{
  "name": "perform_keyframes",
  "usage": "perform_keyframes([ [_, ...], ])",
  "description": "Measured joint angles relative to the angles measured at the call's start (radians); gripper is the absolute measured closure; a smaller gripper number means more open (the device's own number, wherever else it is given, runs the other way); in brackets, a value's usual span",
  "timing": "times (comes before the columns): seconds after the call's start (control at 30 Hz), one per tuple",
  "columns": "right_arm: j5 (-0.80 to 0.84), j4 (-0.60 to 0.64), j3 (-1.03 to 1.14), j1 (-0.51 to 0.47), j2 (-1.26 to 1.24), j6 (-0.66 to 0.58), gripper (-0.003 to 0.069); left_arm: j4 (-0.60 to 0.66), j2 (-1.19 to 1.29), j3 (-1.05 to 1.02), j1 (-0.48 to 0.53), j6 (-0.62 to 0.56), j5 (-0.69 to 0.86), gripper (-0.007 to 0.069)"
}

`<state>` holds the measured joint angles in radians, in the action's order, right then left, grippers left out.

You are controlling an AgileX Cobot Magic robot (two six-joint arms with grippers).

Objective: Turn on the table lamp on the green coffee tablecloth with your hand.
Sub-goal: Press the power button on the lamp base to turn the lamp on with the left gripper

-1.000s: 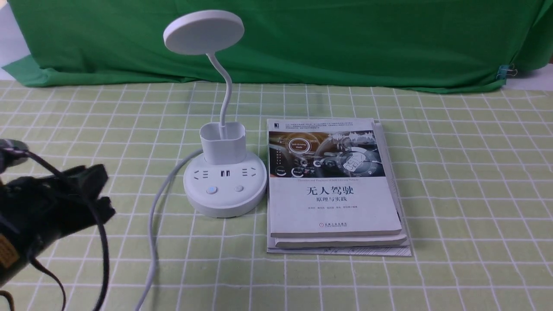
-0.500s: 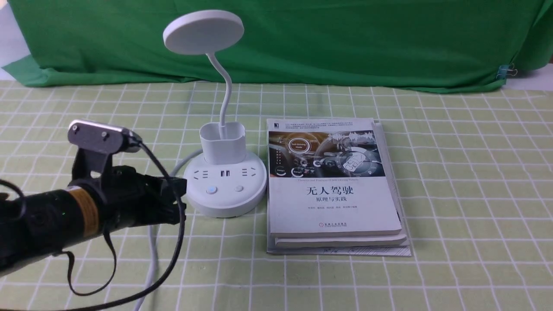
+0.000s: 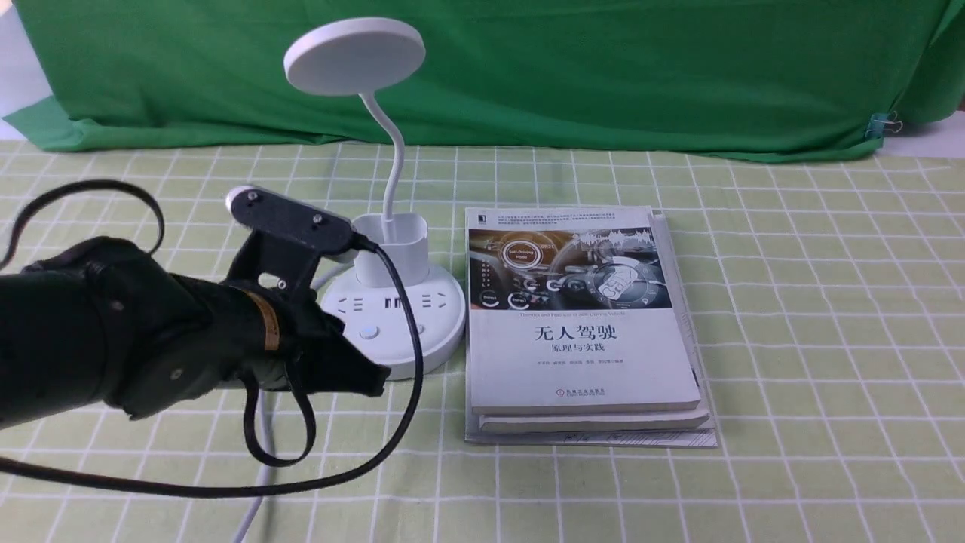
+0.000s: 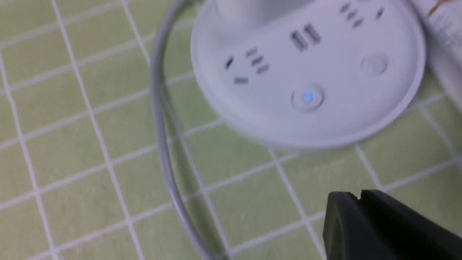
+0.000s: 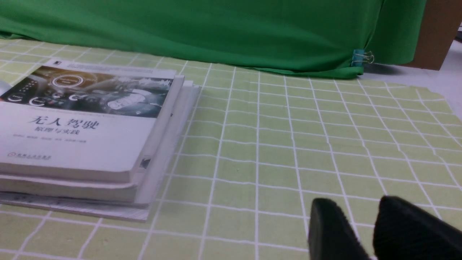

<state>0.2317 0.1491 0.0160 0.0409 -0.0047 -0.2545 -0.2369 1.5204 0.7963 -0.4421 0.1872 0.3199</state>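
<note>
The white table lamp stands on the pale green grid tablecloth (image 3: 791, 339). It has a disc head (image 3: 354, 54) that looks unlit, a bendy neck, a cup holder and a round base (image 3: 433, 302). The base has two buttons: the left one (image 3: 369, 332) glows blue, also in the left wrist view (image 4: 307, 96), and the right one (image 4: 374, 64) is plain. My left gripper (image 3: 377, 377) is shut and empty, its tip (image 4: 355, 196) just in front of the base's front-left edge, short of the buttons. My right gripper (image 5: 355, 213) is slightly open and empty, low over bare cloth.
A stack of books (image 3: 580, 354) lies right beside the lamp base; it also shows in the right wrist view (image 5: 83, 144). The lamp's white cord (image 4: 158, 126) curves from the base toward the front edge. Plain dark green cloth (image 3: 603, 75) hangs at the back.
My left arm has swung in from the far left toward the lamp, and its shut tip now sits by the base's front-left edge. The lamp and books have not moved.
</note>
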Motion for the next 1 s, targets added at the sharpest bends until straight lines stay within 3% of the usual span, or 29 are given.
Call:
perform_keyframes([
  [0.07,0.0,0.0,0.0,0.0,0.0,0.0,0.0414,0.065,0.012,0.016,0.0,-0.045,0.037,0.0601],
  [0.1,0.0,0.0,0.0,0.0,0.0,0.0,0.0414,0.157,0.015,0.032,0.0,-0.076,0.035,0.0601],
  [0.2,0.0,0.0,0.0,0.0,0.0,0.0,0.0414,0.29,0.015,0.047,0.0,-0.135,-0.031,0.0601],
  [0.37,0.0,0.0,0.0,0.0,0.0,0.0,0.0414,0.397,0.05,0.114,0.004,-0.233,-0.024,0.0601],
  [0.43,0.0,0.0,0.0,0.0,0.0,0.0,0.0414,0.446,0.108,0.198,0.013,-0.243,0.066,0.0601],
  [0.6,0.0,0.0,0.0,0.0,0.0,0.0,0.0414,0.475,0.223,0.335,0.013,-0.246,0.166,0.0601],
  [1.0,0.0,0.0,0.0,0.0,0.0,0.0,0.0414,0.377,0.318,0.345,0.011,-0.17,0.066,0.0601],
])
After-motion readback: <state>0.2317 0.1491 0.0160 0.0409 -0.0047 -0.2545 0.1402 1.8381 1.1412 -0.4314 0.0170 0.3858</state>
